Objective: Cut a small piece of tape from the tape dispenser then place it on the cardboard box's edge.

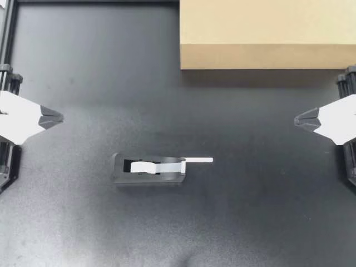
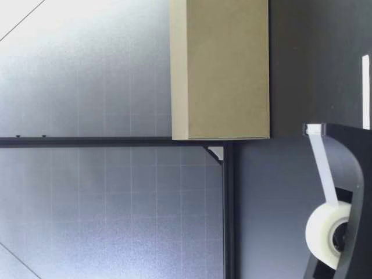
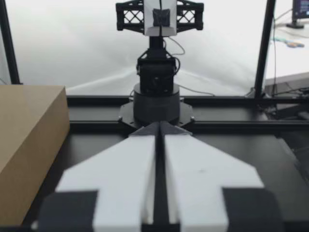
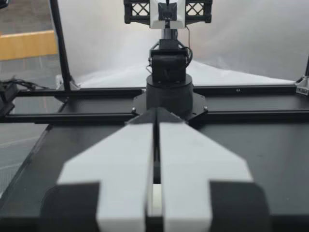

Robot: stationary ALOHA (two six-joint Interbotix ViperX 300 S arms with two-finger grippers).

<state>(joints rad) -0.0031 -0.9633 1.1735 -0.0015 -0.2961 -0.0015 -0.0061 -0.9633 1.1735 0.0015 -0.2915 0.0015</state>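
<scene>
Matt cardboard box (image 1: pixel 267 28); smooth plastic tape dispenser (image 1: pixel 150 178)

I find the table (image 1: pixel 100 72) bare along the straight line between my left gripper (image 1: pixel 61 117) and my right gripper (image 1: pixel 296 119), which sit at opposite side edges, well apart from everything. Two obstacles stand on the table. The cardboard box (image 1: pixel 267 33) occupies the far edge on my right half. The tape dispenser (image 1: pixel 149 168) sits near the middle, toward the front, and a strip of tape (image 1: pixel 198 160) juts from it toward my right. Open table surrounds the dispenser and separates it from the box.
</scene>
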